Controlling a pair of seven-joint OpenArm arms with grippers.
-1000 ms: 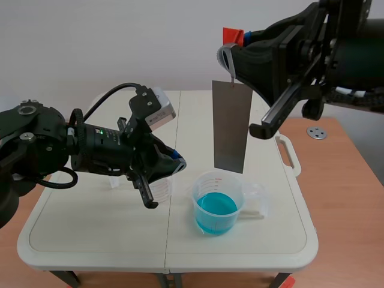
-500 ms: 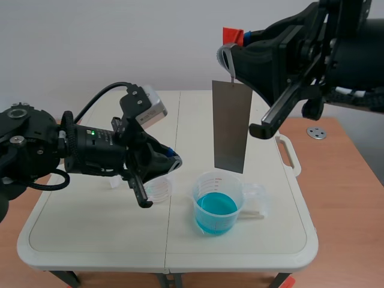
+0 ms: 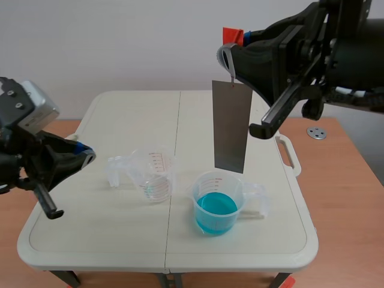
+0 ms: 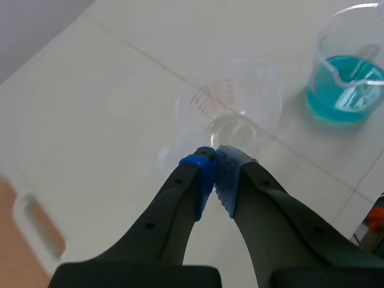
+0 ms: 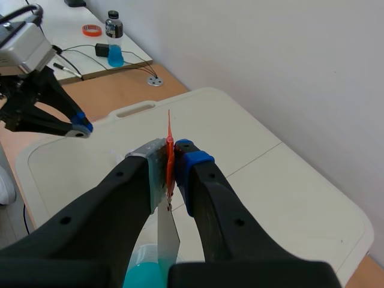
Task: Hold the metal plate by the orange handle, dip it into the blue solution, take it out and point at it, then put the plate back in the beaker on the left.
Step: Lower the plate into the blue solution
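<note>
Metal plate (image 3: 231,126) hangs over the beaker of blue solution (image 3: 216,210); we pinch its orange handle (image 5: 170,157) in our right claw (image 5: 171,150). Our left claw (image 4: 214,159), closed on nothing, points toward the empty beaker (image 4: 231,108).

Left arm (image 3: 24,159) cut off by the frame edge, only wrist and hand show. Right arm (image 3: 336,48) runs out too. Handle (image 3: 233,35) mostly hidden in right hand (image 3: 229,59), one corner visible. Right wrist view: plate (image 5: 168,234) a sliver under the fingers, blue beaker (image 5: 141,276) barely peeks out. Left wrist view: clear beaker (image 4: 240,96) base part-hidden behind left hand (image 4: 215,161), blue beaker cut off. Scale marks unreadable.
</note>
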